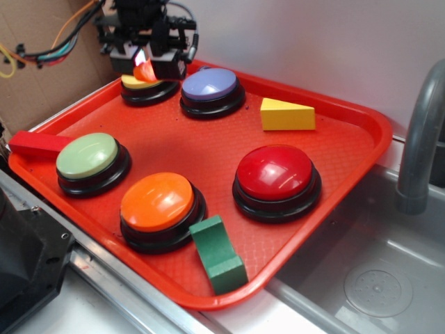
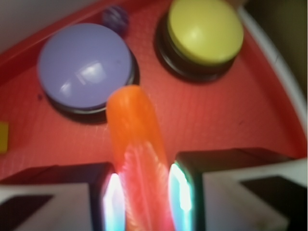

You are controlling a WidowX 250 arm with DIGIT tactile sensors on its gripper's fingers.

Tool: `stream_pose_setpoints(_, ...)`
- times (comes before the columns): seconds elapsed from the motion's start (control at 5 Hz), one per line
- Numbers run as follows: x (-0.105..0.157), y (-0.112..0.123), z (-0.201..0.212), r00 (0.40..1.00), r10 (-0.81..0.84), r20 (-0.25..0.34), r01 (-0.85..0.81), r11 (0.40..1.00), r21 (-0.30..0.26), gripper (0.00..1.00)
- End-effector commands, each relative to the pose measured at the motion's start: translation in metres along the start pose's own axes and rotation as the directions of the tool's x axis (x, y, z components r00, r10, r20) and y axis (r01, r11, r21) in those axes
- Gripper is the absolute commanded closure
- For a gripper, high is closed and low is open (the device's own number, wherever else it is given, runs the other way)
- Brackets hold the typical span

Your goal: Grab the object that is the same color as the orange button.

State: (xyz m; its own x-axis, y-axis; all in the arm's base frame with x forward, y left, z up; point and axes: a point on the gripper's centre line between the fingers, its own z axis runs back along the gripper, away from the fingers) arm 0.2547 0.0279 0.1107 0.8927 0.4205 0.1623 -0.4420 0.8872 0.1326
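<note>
1. The tray (image 1: 348, 115) is the largest thing here; one red tray lies beside a sink (image 1: 389, 278), and everything else rests on it or hangs above it.
2. Five dome buttons sit on the tray: one orange button (image 1: 157, 202), one red (image 1: 276, 173), one green (image 1: 87, 156), one purple (image 1: 209, 84) and one yellow (image 1: 141, 83).
3. Three loose blocks rest on or at the tray: one yellow wedge (image 1: 286, 115), one green block (image 1: 217, 254) and one red bar (image 1: 36, 143) at the left rim.
4. The gripper (image 1: 147, 66) hangs at the far corner, over the tray between the yellow and purple buttons.
5. The object (image 2: 137, 144), one small orange wedge, is clamped between the two fingers (image 2: 110, 202); the wrist view shows it raised clear of the tray floor.
6. The grab looks essentially made. To finish it well, I would keep the squeeze steady and lift straight up, since the curved wedge juts far out beyond the finger pads and could pivot or slip if swung sideways or bumped on a button.
</note>
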Motion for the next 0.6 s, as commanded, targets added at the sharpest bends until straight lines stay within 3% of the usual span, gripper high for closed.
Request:
stream_pose_setpoints(0.0, -0.0198, -0.0093, 0.0769, 0.976, -0.179, 0.123, 0.196, 0.97, -0.145, 1.0)
stream_pose_setpoints(0.2, -0.0271, -0.0079, 0.0781, 0.976, -0.18, 0.124, 0.199, 0.966, -0.164, 1.0)
stream_pose_setpoints(0.4, -0.0269, -0.0003, 0.0715, 0.978, -0.144, 0.153, 0.166, 0.976, -0.14, 1.0)
